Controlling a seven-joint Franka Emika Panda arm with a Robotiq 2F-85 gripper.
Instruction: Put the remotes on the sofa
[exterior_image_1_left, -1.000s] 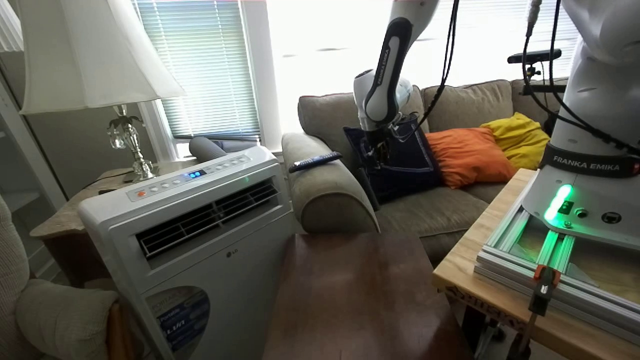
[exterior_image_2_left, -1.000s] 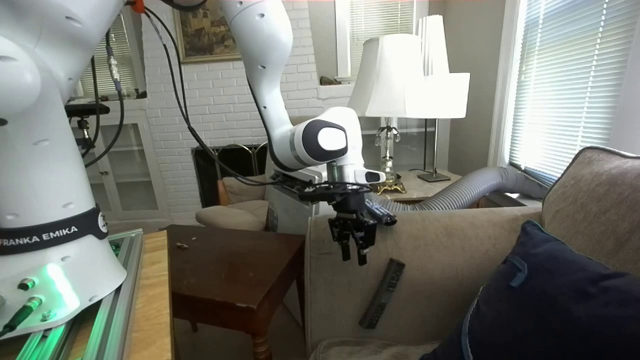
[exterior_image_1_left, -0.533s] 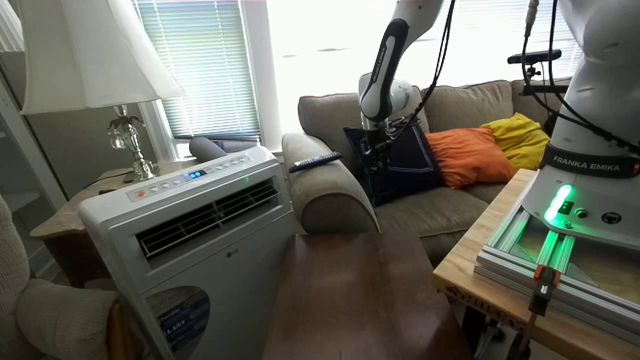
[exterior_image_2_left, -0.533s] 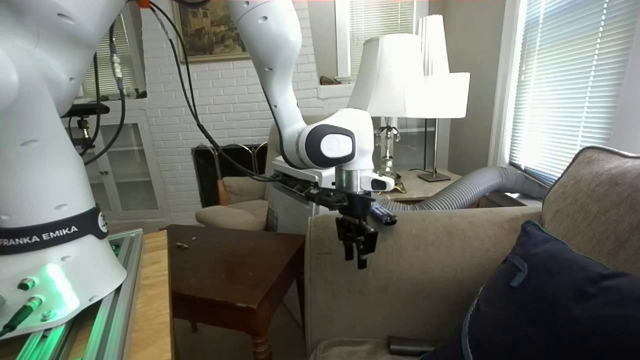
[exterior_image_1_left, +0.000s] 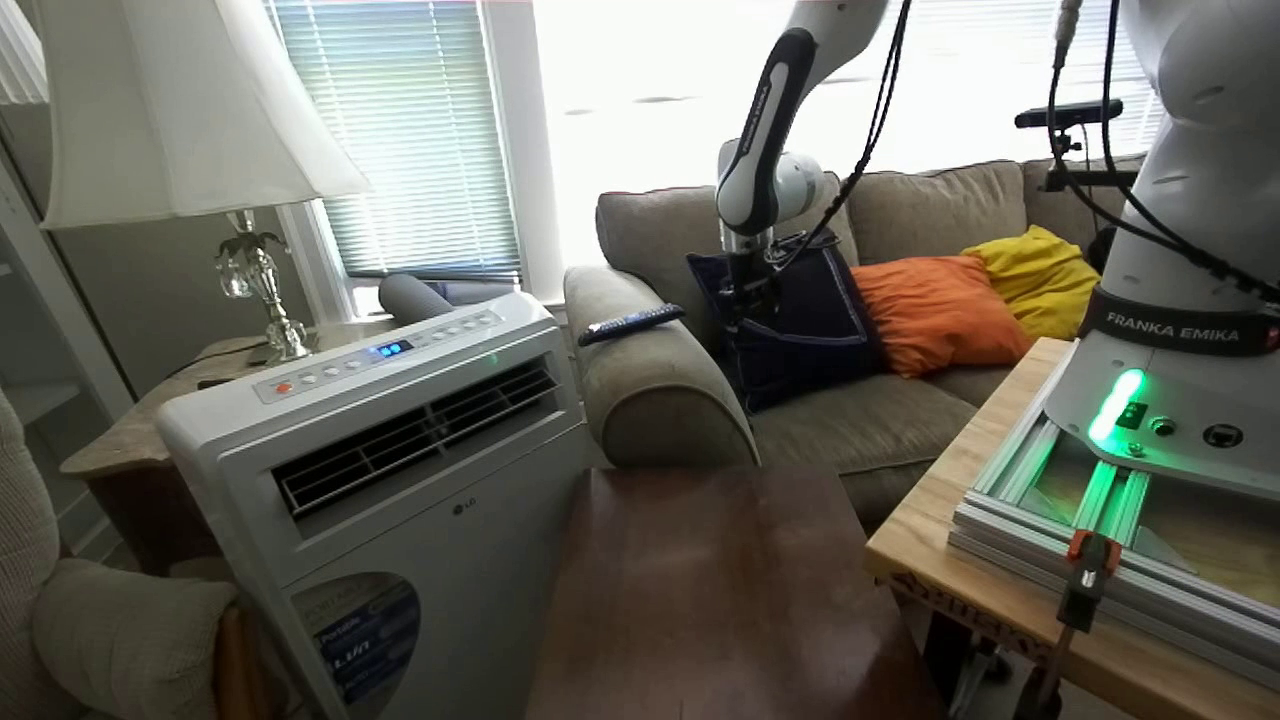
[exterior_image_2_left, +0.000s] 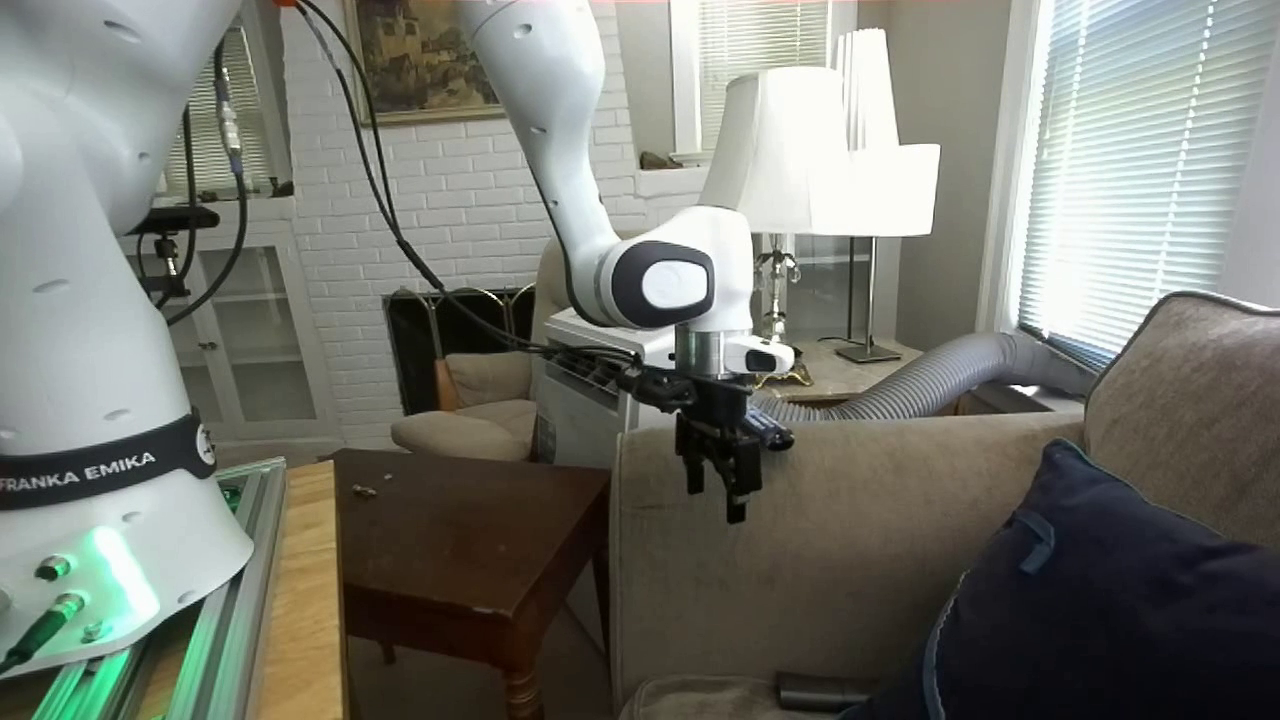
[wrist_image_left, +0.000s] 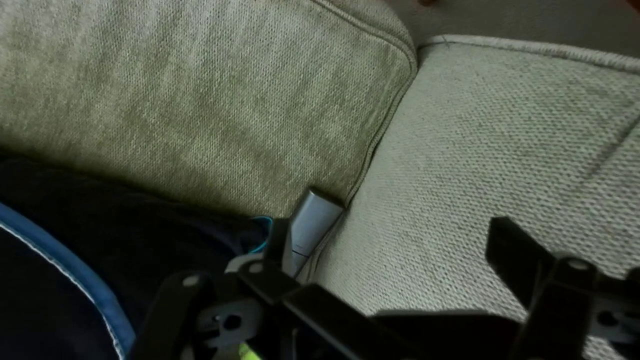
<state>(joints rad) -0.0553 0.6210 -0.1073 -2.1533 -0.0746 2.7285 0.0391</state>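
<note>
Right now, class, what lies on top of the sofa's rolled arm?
One remote lies across the sofa's rolled arm; the part directly beneath it is covered and cannot be seen.

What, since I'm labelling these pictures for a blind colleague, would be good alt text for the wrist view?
A remote lies on the sofa seat, right where it meets the padded arm, partly hidden behind one of the robot's black fingers, which stand wide apart in the foreground. A dark navy pillow lies at the lower left.
</note>
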